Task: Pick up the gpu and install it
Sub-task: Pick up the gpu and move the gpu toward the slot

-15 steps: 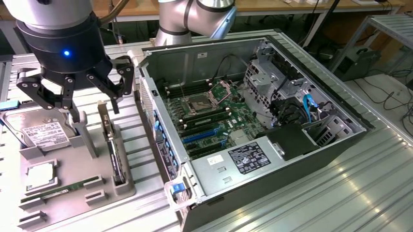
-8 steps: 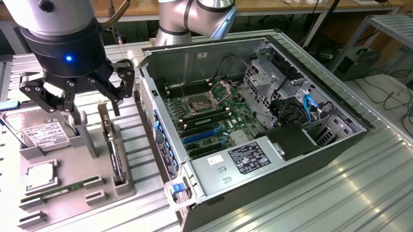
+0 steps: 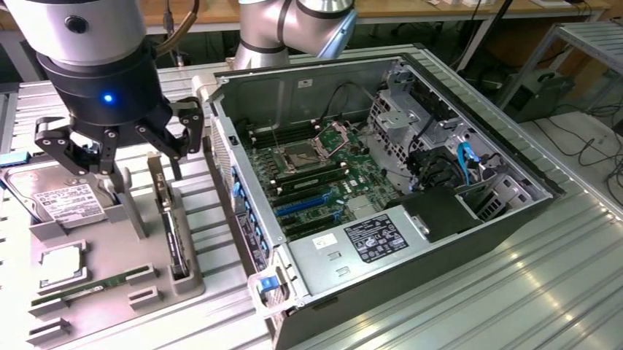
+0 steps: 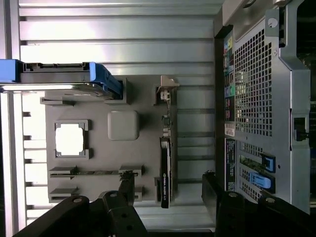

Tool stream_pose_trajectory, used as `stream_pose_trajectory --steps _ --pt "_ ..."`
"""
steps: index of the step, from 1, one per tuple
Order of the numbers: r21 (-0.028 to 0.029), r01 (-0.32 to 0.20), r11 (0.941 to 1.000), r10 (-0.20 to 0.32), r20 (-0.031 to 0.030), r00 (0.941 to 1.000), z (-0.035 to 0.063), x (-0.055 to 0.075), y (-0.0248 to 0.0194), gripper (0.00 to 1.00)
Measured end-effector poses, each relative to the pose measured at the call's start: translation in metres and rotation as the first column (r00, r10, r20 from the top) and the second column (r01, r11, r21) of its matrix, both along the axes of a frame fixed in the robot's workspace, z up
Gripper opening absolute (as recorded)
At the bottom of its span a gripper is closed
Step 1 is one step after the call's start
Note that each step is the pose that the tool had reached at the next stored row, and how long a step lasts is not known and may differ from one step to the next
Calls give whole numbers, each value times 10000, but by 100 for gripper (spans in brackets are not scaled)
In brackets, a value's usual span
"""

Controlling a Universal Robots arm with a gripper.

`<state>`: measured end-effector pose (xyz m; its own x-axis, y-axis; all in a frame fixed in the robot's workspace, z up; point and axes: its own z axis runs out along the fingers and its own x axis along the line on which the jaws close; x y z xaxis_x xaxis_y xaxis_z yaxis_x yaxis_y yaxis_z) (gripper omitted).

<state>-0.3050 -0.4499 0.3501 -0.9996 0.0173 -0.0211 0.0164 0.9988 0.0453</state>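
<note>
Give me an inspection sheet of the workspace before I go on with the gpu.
Surface: ribbed metal table carrying a grey fixture tray.
Job's things: gpu standing on edge in its tray slot; open computer case beside the tray, motherboard exposed.
Clutter: hard drive, processor and memory stick, all in the tray.
Grippers: pincer open, empty, above the tray.
Cables: blue cable inside the case; floor cables at the exterior view's right.
Surroundings: workbench behind.

Air above gpu (image 3: 175, 237) clear under spread gripper (image 3: 125, 162). Case wall (image 3: 226, 182) close on exterior view's right; tray post (image 3: 124, 198), hard drive (image 3: 60, 203) on its left.
</note>
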Motion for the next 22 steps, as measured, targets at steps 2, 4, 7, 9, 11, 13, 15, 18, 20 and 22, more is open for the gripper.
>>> stream_pose_trajectory --steps 2,4,7,9,11,13,15,18,20,22 --pt "0 0 10000 0 0 10000 -22 0 0 66" --pt "-1 0 10000 0 -1 10000 -49 0 0 66" --pt "-1 -1 10000 1 0 10000 -86 2 0 66" --pt "0 -3 10000 3 0 10000 -105 4 0 66" --pt "-2 -4 10000 4 -2 10000 -119 10 0 66" --pt "1 -3 10000 3 1 10000 -135 10 0 66" --pt "0 -3 10000 3 -1 10000 -164 10 -2 66" --pt "0 -4 10000 4 0 10000 -207 10 -10 66" --pt "0 -3 10000 3 -1 10000 -231 10 -13 66" --pt "0 -3 10000 3 -1 10000 -250 10 -14 66"
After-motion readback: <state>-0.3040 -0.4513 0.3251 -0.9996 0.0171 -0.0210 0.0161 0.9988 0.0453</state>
